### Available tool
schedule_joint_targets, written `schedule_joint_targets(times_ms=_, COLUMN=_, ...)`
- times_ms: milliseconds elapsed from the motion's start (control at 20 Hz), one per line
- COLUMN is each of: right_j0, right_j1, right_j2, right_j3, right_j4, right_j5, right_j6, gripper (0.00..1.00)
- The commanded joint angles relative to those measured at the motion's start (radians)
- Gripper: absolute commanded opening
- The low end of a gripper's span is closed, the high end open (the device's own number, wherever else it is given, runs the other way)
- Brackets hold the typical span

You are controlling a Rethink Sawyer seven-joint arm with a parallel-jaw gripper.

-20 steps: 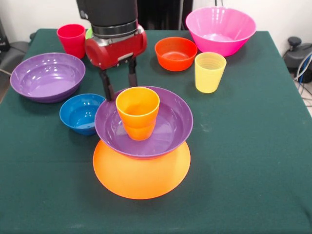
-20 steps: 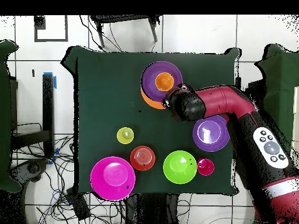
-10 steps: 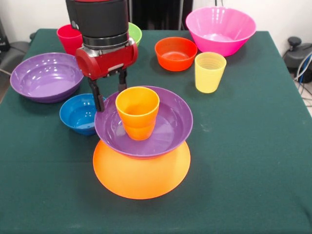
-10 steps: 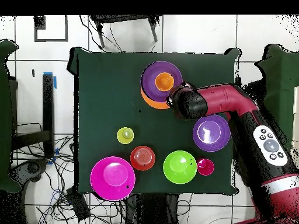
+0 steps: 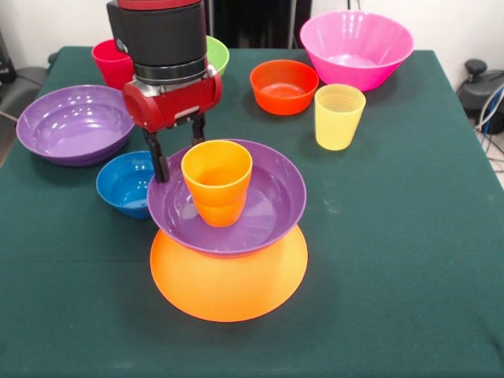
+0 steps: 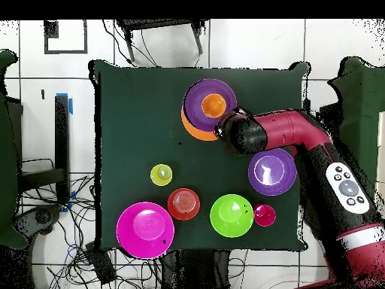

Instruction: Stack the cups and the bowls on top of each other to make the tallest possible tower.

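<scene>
Tower: an upside-down yellow-orange bowl (image 5: 228,283) on the green desk (image 5: 394,236) carries a purple bowl (image 5: 227,197), shifted off-centre toward the blue bowl, with an orange cup (image 5: 216,181) upright inside.
Gripper: the gripper (image 5: 178,152) hangs at the purple bowl's far rim; its fingers (image 5: 160,161) stand apart, holding nothing, one just inside the rim, the other behind the orange cup.
Blue bowl (image 5: 128,183): just beside the tower, partly under the purple rim.
Second purple bowl (image 5: 76,124): near the desk's edge.
Far side: red-pink cup (image 5: 110,61), green bowl (image 5: 216,53), orange-red bowl (image 5: 283,86), yellow cup (image 5: 339,116), pink bowl (image 5: 356,47).
</scene>
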Motion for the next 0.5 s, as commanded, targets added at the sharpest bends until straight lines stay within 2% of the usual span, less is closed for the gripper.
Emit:
schedule_joint_targets(times_ms=50, right_j0=0.003, right_j1=-0.024, right_j2=-0.045, right_j3=0.030, right_j4=0.009, right_j5=0.135, right_j6=-0.188, gripper=1.00)
schedule_joint_targets(times_ms=500, right_j0=-0.012, right_j1=-0.076, right_j2=-0.016, right_j3=0.061, right_j4=0.082, right_j5=0.202, right_j6=-0.207, gripper=1.00)
